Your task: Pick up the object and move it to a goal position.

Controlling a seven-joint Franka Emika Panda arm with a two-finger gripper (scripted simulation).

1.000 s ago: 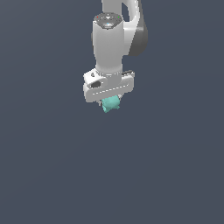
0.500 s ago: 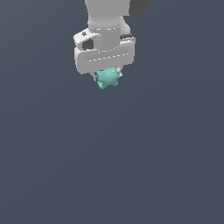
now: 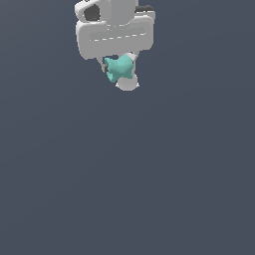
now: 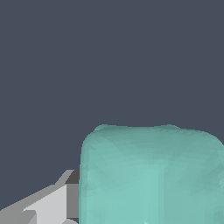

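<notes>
The small teal spool-like object (image 3: 119, 68) hangs under my white gripper (image 3: 119, 72) near the top of the exterior view, clear of the dark grey floor. The gripper is shut on it; part of my base shows just below the object. In the wrist view the teal object (image 4: 151, 175) fills much of the picture, with a white finger (image 4: 48, 203) beside it. The wide white hand body (image 3: 114, 36) sits above the object.
A plain dark grey surface (image 3: 129, 174) lies all around and below the gripper. No other objects or marks show in either view.
The gripper has risen with the teal object in it, moving toward the top of the exterior view and appearing larger. The object stays held.
</notes>
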